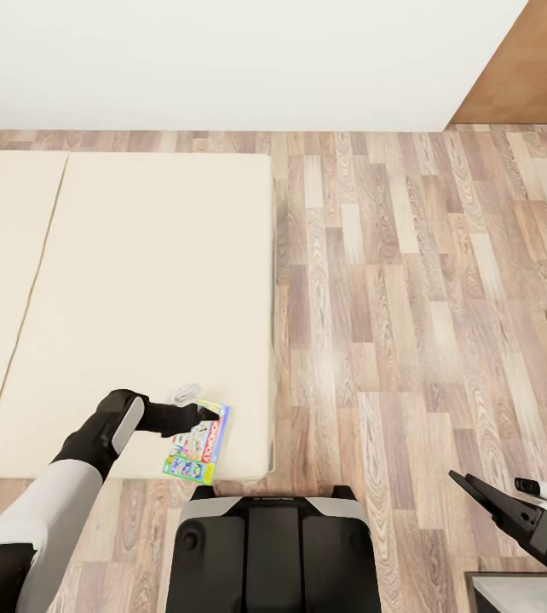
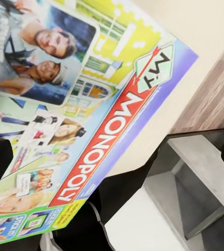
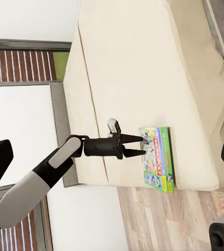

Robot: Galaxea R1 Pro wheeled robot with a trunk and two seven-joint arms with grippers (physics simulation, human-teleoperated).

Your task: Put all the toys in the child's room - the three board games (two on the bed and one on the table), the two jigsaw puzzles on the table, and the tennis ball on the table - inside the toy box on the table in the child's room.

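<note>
Hovering parted, the left claw [image 3: 138,145] tips sit over the Monopoly box [image 3: 159,158] edge.

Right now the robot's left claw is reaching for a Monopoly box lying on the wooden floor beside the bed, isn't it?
Not quite. The Monopoly box lies on the bed, near its corner, not on the floor. The head view shows it resting on the cream mattress. The rest holds: the left claw is at the box's edge, its fingers apart.
</note>
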